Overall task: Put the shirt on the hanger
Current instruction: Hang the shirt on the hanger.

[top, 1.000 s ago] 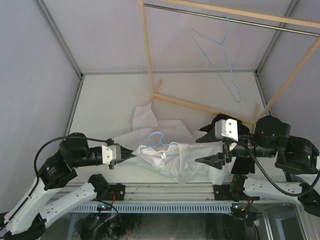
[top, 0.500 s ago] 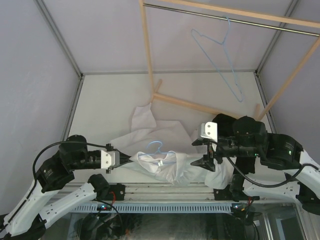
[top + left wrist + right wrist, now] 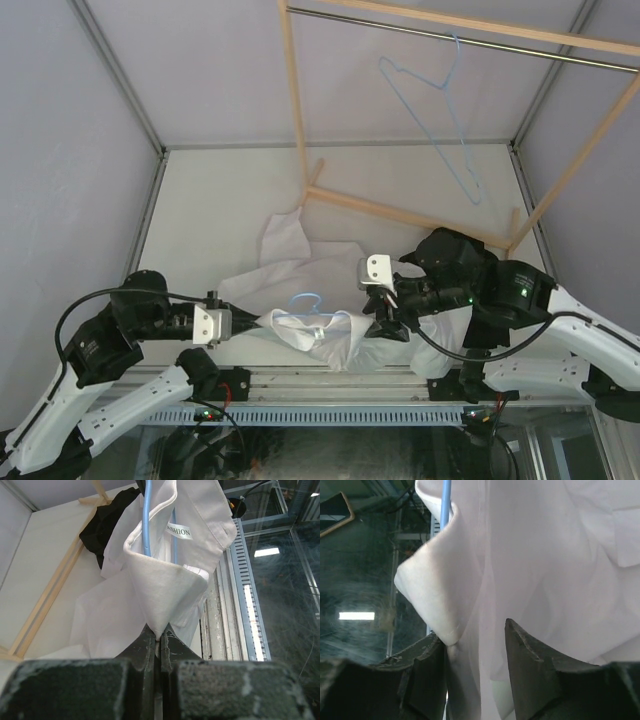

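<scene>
My left gripper [image 3: 248,322] is pinched tight on one collar point of the shirt [image 3: 335,345], at 9 o'clock from the neck opening. The left wrist view shows that point nipped right at its tip between my closed jaws. The shirt's collar end is held up at 6 o'clock, well above the table [image 3: 220,200], with the rest hanging down from it. The blue hanger [image 3: 312,303] is threaded up through its collar, with the hook pointing toward 12 o'clock.

My right gripper [image 3: 385,322] sits at 3 o'clock from the collar. Its jaws stand partly apart, with thin cloth hanging between them and the other collar point just beside one finger [image 3: 427,665]. Nothing is clamped there yet.

As I judge it, the step in hand is taking that second hold. I want the stiff collar edge between the pads, not just the loose body cloth, which would slip or drag the whole front along. So I should shift toward the collar point before closing, and close fully.

My left hold is thin, so any pull between the two grippers should be gentle and level. A tug could strip the tip free or tip the hanger out of the neck. A second hanger [image 3: 440,110] hangs on the rack [image 3: 293,100] at 1 o'clock, well apart.
</scene>
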`<state>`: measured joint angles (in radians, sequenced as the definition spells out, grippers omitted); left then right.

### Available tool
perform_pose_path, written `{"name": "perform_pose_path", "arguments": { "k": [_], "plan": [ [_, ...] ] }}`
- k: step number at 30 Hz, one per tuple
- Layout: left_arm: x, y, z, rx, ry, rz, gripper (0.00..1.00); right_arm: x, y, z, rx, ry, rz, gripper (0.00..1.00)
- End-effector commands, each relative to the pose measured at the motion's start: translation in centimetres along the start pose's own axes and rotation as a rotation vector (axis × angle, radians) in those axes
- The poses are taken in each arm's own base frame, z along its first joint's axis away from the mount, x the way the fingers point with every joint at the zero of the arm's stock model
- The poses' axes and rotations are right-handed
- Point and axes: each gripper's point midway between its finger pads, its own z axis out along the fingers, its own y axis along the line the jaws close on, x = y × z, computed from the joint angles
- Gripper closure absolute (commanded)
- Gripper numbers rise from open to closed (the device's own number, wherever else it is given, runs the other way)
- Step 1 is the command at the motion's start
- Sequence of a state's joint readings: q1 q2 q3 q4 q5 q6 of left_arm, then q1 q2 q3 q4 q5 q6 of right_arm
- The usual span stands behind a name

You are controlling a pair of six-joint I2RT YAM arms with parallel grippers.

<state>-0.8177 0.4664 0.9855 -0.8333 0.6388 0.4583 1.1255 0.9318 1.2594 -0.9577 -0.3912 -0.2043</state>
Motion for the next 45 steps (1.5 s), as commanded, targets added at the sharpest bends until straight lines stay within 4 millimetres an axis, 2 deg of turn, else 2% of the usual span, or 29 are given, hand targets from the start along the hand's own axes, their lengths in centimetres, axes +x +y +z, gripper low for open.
{"name": "perform_pose_path", "arguments": {
  "k": [1, 3, 4, 6, 7, 9, 13, 14, 16, 21, 23, 26, 29, 35, 38, 41, 45],
  "plan": [
    [-3.3, 0.6, -0.5, -0.010, -0.091, 0.082, 1.00, -3.0, 1.0, 0.5, -0.078, -0.112, -0.050, 0.57],
    [-3.2, 0.8, -0.4, -0.015, -0.086, 0.074, 1.00, -3.4, 1.3, 0.7, -0.102, -0.123, -0.054, 0.65],
    [-3.1, 0.8, -0.4, -0.017, -0.084, 0.070, 1.00, -3.4, 1.4, 0.8, -0.115, -0.125, -0.056, 0.73],
    [-3.0, 1.0, -0.4, -0.030, -0.080, 0.063, 1.00, -3.3, 1.4, 1.1, -0.122, -0.118, -0.053, 0.94],
    [-3.0, 1.2, -0.4, -0.042, -0.079, 0.059, 1.00, -3.1, 1.4, 1.1, -0.119, -0.109, -0.053, 1.00],
    [-3.0, 1.4, -0.6, -0.065, -0.079, 0.052, 0.95, -2.8, 1.0, 1.1, -0.099, -0.098, -0.048, 1.00],
    [-3.0, 2.0, -1.2, -0.137, -0.098, 0.029, 0.73, -2.6, 0.0, 0.4, -0.012, -0.114, -0.035, 1.00],
    [-2.9, 2.2, -1.4, -0.160, -0.104, 0.022, 0.70, -2.6, -0.5, 0.2, 0.022, -0.120, -0.028, 1.00],
    [-2.7, 2.5, -1.8, -0.207, -0.115, 0.013, 0.70, -2.8, -1.1, -0.5, 0.074, -0.141, -0.017, 1.00],
    [-2.9, 2.5, -2.9, -0.267, -0.160, -0.003, 0.66, -1.9, -1.8, -1.0, 0.113, -0.150, 0.013, 1.00],
    [-3.2, 2.6, -2.9, -0.276, -0.186, -0.015, 0.56, -2.0, -1.7, -1.2, 0.109, -0.159, 0.010, 1.00],
    [-4.2, 3.4, -2.2, -0.295, -0.251, -0.062, 0.33, -2.1, -1.8, -0.9, 0.104, -0.155, 0.005, 1.00],
    [-5.4, 4.3, -1.4, -0.297, -0.303, -0.114, 0.26, -2.1, -2.0, -0.5, 0.102, -0.146, 0.008, 1.00],
    [-5.7, 6.6, -0.6, -0.369, -0.305, -0.172, 0.25, -2.1, -2.0, 0.2, 0.085, -0.137, 0.011, 1.00],
    [-5.9, 5.6, 0.4, -0.281, -0.311, -0.164, 0.31, -2.1, -2.0, 0.4, 0.080, -0.134, 0.008, 1.00],
    [-6.0, 4.1, 1.3, -0.177, -0.321, -0.150, 0.33, -2.2, -2.0, 0.4, 0.075, -0.136, 0.006, 1.00],
    [-5.4, 3.8, 1.8, -0.152, -0.311, -0.150, 0.36, -2.3, -1.8, 0.5, 0.064, -0.140, 0.002, 1.00]
  ]
}}
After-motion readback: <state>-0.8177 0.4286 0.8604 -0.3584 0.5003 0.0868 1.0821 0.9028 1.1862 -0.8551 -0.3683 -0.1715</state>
